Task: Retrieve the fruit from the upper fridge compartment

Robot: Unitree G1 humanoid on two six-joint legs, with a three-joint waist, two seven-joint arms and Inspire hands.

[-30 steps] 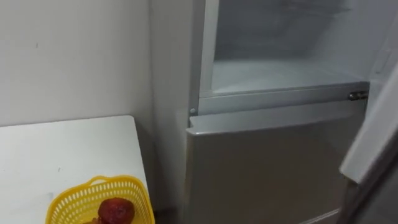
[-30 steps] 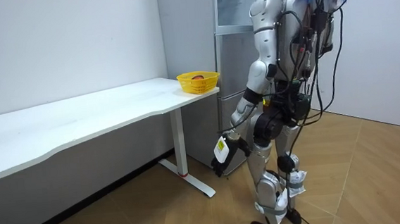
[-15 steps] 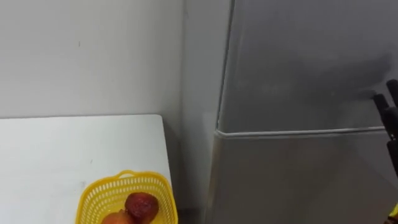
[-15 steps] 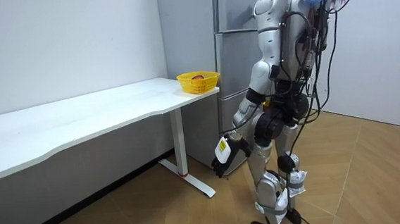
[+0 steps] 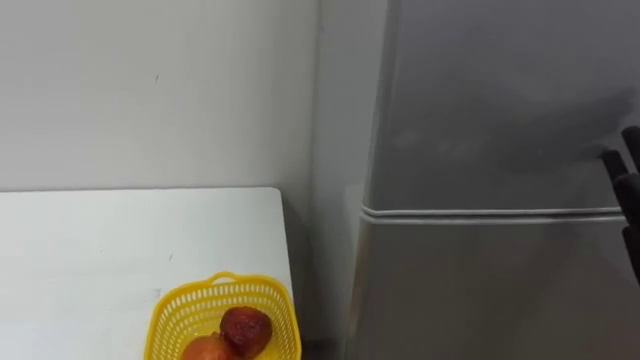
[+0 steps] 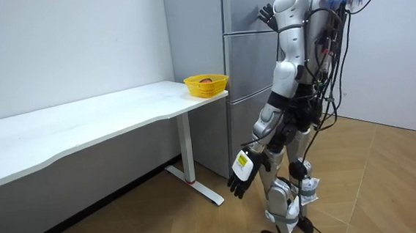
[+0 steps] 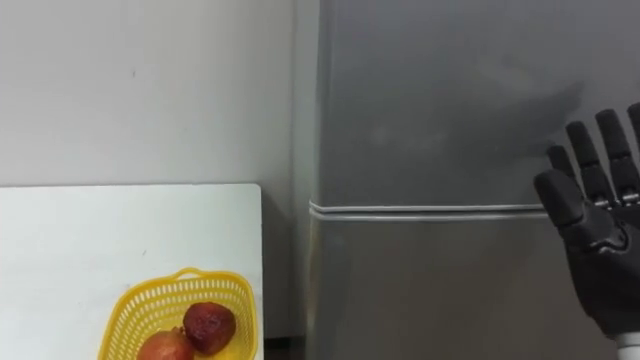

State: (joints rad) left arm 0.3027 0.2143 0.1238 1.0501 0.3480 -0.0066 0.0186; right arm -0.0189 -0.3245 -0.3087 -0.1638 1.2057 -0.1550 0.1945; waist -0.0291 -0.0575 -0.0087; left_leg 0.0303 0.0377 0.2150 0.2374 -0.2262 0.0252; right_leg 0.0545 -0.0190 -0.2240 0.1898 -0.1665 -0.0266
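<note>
Left hand (image 6: 241, 174) hung low, well off the fridge (image 5: 480, 120), fingers loose and open, nothing in it. White table (image 5: 100, 250) stood left of the fridge, its corner just beside the fridge's side. Yellow basket (image 5: 172, 318) sat near that corner with a red fruit (image 5: 246, 328) and an orange fruit (image 5: 210, 350) inside, touching each other; judged these were what was wanted from the upper fridge, though which one couldn't be told. Fridge's upper door (image 7: 430, 100) and lower door (image 7: 430, 290) were both shut, pale seam (image 7: 420, 210) between them. Right hand (image 7: 600, 250) was raised at the upper door's right part, fingers straight and spread, holding nothing; whether it touched the door couldn't be told. Risks, as judged: basket sat close to the table corner nearest the fridge, so an arm swinging past or a bump to the table could knock it off and spill the round fruit, which would roll. If the flat right hand pushed harder or dragged on the door, it could slip on the smooth face. Materials: table top flat, matte, hard white. Basket was thin lattice plastic with an arched handle, light, easy to shove. Red fruit looked rough and dull, the orange one smoother. Fridge doors were flat grey sheets with a soft sheen. Right hand was dark, hard and jointed.
</note>
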